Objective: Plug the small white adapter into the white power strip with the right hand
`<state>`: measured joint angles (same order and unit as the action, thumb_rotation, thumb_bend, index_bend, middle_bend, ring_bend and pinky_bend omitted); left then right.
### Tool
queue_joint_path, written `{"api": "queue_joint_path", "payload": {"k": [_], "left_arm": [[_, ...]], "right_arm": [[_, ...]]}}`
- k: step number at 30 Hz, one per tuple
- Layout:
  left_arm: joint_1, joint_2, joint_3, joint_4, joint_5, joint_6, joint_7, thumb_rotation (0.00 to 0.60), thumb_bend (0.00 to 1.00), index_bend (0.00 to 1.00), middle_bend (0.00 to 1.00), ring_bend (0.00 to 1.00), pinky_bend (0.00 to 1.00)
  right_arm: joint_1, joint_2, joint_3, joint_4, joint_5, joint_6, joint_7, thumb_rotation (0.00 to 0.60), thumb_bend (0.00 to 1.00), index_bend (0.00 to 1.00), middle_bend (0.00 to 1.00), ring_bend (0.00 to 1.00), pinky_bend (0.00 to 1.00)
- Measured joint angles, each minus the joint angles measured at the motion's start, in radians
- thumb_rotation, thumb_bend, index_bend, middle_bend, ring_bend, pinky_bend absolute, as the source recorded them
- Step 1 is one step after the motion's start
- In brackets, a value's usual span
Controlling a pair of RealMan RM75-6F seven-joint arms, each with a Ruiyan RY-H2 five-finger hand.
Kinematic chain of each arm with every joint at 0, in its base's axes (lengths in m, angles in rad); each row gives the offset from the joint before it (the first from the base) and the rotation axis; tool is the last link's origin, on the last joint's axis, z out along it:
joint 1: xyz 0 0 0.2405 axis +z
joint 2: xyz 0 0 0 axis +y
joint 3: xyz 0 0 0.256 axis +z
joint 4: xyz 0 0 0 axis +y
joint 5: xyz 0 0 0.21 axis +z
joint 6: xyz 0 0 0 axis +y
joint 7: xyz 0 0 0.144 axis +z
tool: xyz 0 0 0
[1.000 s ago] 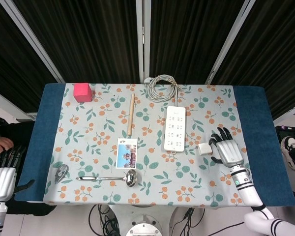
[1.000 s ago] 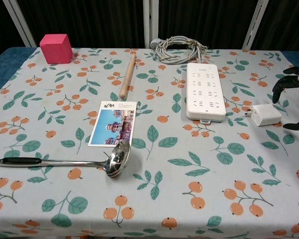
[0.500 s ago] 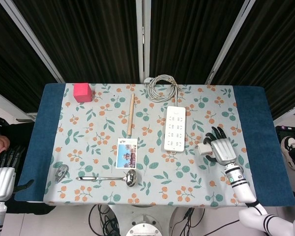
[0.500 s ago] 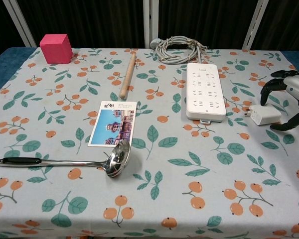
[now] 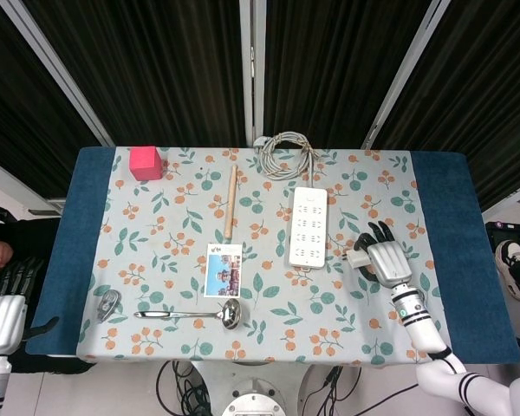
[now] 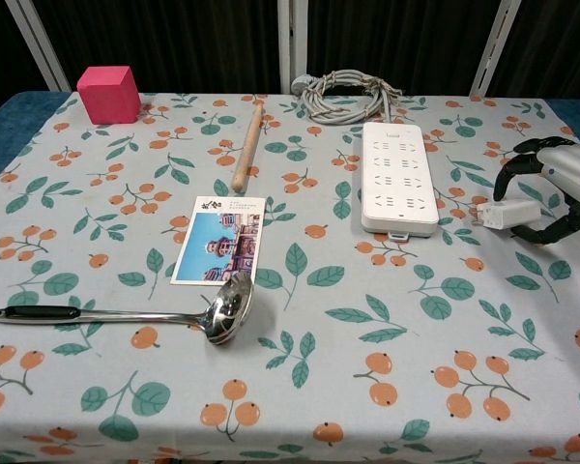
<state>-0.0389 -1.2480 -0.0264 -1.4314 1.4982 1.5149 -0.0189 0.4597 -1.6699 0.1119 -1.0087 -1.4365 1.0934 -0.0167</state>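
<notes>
The white power strip (image 5: pixel 308 226) (image 6: pixel 397 189) lies flat at the table's centre right, its sockets facing up. Just right of its near end is the small white adapter (image 5: pixel 357 257) (image 6: pixel 507 214), prongs pointing toward the strip. My right hand (image 5: pixel 383 258) (image 6: pixel 561 184) arches over the adapter from the right, with fingers curled above it and the thumb against its near side, gripping it. A narrow gap separates the adapter from the strip. My left hand (image 5: pixel 4 312) hangs off the table's left front edge, fingers apart and holding nothing.
The strip's coiled grey cable (image 5: pixel 283 154) lies at the back. A wooden stick (image 5: pixel 231 201), a postcard (image 5: pixel 224 269) and a metal ladle (image 5: pixel 191 314) occupy the middle. A pink cube (image 5: pixel 146 162) stands at the back left. A small metal clip (image 5: pixel 108 304) lies front left.
My right hand has moved left onto the adapter and its fingers have curled around it. The adapter has shifted slightly toward the strip. The left hand has not moved.
</notes>
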Motion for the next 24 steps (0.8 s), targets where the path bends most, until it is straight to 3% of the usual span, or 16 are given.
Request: {"api": "queue_joint_path", "payload": {"k": [6, 13, 19, 24], "left_arm": [[0.002, 0.003, 0.000, -0.001, -0.001, 0.001, 0.000, 0.600, 0.00, 0.04, 0.00, 0.00, 0.00], [-0.004, 0.003, 0.000, 0.004, 0.000, -0.008, -0.007, 0.600, 0.00, 0.04, 0.00, 0.00, 0.00], [-0.007, 0.000, 0.000, 0.011, 0.000, -0.013, -0.014, 0.600, 0.00, 0.04, 0.00, 0.00, 0.00], [-0.006, -0.001, 0.001, 0.017, -0.003, -0.016, -0.022, 0.600, 0.00, 0.04, 0.00, 0.00, 0.00]], "right_arm": [[0.008, 0.010, 0.020, -0.022, 0.030, -0.012, 0.002, 0.600, 0.40, 0.42, 0.34, 0.12, 0.02], [0.004, 0.036, 0.066, -0.118, 0.146, -0.045, -0.064, 0.600, 0.41, 0.43, 0.36, 0.14, 0.02], [0.010, 0.055, 0.096, -0.188, 0.266, -0.091, -0.176, 0.600, 0.38, 0.38, 0.32, 0.14, 0.01], [0.017, 0.053, 0.101, -0.199, 0.291, -0.102, -0.194, 0.600, 0.33, 0.34, 0.30, 0.13, 0.01]]}}
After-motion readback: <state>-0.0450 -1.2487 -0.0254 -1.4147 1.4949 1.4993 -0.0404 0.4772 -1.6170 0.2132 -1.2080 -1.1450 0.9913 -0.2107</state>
